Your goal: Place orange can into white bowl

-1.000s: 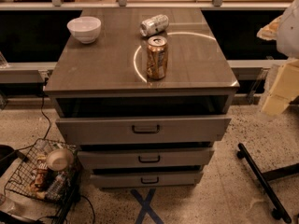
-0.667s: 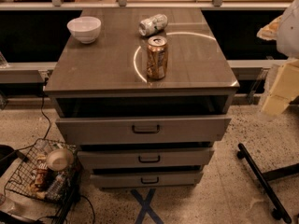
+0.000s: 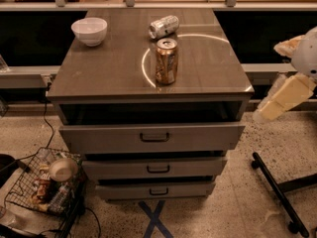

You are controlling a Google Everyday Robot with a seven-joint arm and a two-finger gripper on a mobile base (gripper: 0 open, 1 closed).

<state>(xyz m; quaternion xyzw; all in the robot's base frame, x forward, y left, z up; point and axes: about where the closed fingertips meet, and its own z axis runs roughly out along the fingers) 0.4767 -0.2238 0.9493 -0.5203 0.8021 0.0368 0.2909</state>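
Observation:
The orange can (image 3: 167, 61) stands upright near the middle of the grey cabinet top (image 3: 109, 73), with its silver top and pull tab facing up. The white bowl (image 3: 89, 31) sits empty at the far left corner of the top, well apart from the can. My gripper (image 3: 280, 102) is at the right edge of the view, off the cabinet's right side and higher than its top. It is far from both the can and the bowl and holds nothing that I can see.
A silver-white can (image 3: 163, 26) lies on its side just behind the orange can. The cabinet's top drawer (image 3: 153, 135) is pulled slightly out. A wire basket (image 3: 44, 182) of items sits on the floor at the lower left. A black wheeled stand leg (image 3: 277, 192) lies at the lower right.

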